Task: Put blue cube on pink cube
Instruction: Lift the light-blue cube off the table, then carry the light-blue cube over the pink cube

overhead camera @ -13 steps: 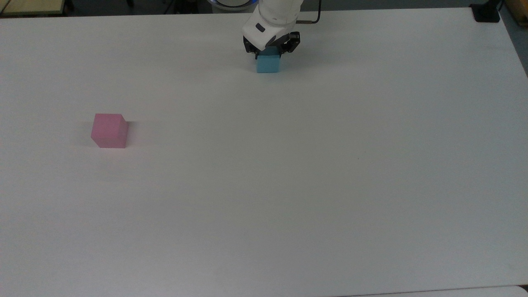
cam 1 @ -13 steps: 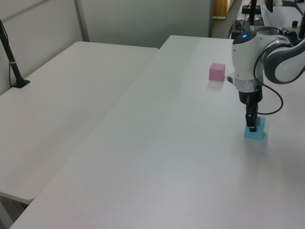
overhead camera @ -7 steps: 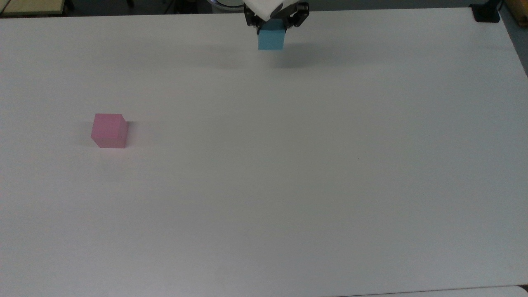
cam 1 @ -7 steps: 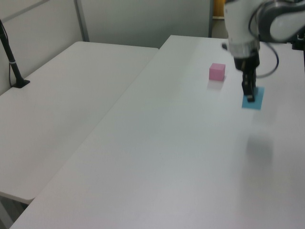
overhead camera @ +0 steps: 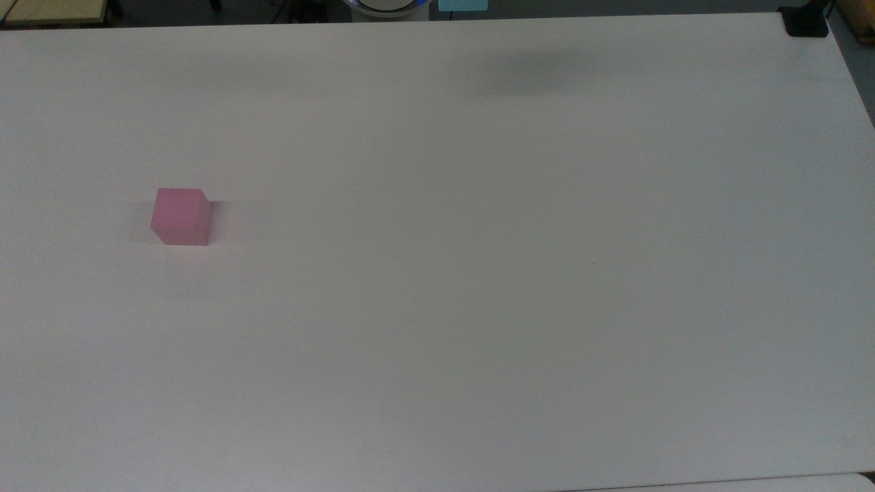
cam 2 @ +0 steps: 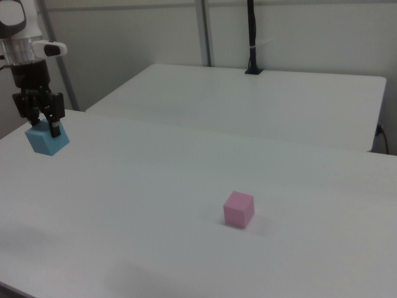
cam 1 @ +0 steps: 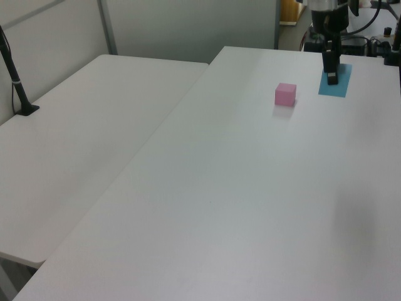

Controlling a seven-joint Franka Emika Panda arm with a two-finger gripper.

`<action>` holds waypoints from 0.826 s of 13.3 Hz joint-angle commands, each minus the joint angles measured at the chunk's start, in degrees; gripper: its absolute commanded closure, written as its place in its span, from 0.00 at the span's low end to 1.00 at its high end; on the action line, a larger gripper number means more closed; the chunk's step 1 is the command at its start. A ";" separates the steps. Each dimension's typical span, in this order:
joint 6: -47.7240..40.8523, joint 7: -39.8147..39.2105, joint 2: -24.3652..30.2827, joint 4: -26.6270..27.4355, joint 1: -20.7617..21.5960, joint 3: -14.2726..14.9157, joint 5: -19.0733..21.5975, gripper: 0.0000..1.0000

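White arm (cam 2: 18, 31) w/ black claw (cam 2: 41, 121), dark cable.

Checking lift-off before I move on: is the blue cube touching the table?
Apart. The right view shows the blue cube held up by the tool, well above the table.

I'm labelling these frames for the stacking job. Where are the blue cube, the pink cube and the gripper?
blue cube (cam 2: 44, 143): right view, its front face below the fingers.
pink cube (overhead camera: 179, 217): top view, its top face.
gripper (cam 2: 44, 124): right view, midway between its fingertips, shut on the blue cube.
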State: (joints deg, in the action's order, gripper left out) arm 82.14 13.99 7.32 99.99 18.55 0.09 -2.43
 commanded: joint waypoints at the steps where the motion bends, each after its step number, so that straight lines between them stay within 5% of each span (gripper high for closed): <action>1: -1.19 -6.30 -2.57 -2.95 -1.14 1.49 0.50 0.65; 7: 0.56 -23.10 -11.52 -12.52 -12.03 8.32 0.59 0.64; 11: 7.14 -32.69 -16.28 -14.21 -17.74 12.83 0.15 0.64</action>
State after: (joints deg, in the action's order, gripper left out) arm 86.51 -13.96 -5.75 88.39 3.45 11.17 -2.45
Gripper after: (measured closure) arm 0.405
